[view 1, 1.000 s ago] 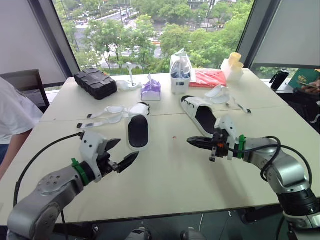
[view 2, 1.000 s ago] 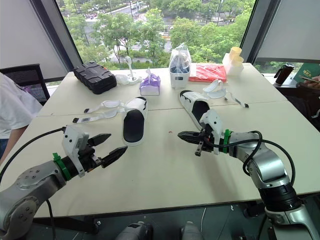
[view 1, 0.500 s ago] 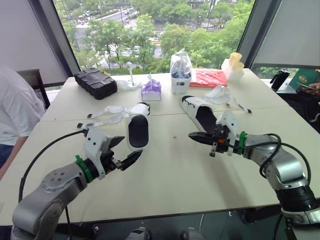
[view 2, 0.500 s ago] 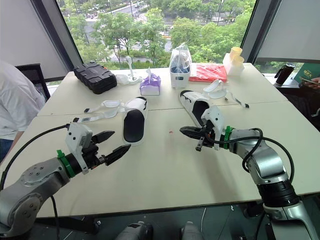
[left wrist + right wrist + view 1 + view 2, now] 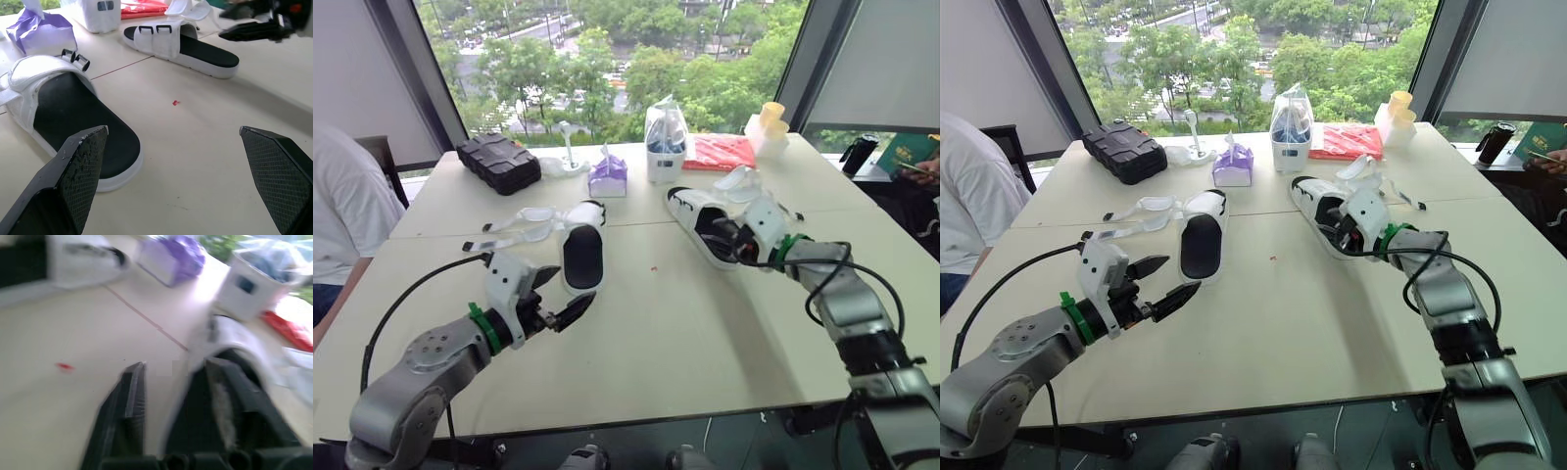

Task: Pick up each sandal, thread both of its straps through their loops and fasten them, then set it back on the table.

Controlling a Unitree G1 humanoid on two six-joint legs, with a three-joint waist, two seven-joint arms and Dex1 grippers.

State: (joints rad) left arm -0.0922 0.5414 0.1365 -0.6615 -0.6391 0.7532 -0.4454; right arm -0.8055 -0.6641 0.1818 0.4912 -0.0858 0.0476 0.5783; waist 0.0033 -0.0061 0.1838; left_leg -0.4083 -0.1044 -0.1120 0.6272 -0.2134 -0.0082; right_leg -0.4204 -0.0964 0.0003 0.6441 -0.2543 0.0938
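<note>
My right gripper (image 5: 174, 366) was still moving, part open, above the white, black-soled rubber sandal (image 5: 693, 208), which lay flat on the cream table (image 5: 705, 333). My left gripper (image 5: 173, 129) hung open beside the second sandal (image 5: 73, 112). Risk noted: a shallow pinch on the rim could slip and tip the sandal, snagging its loose straps (image 5: 744, 181).

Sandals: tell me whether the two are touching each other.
Apart. The left wrist view shows bare table between the left sandal and the right sandal.
</note>
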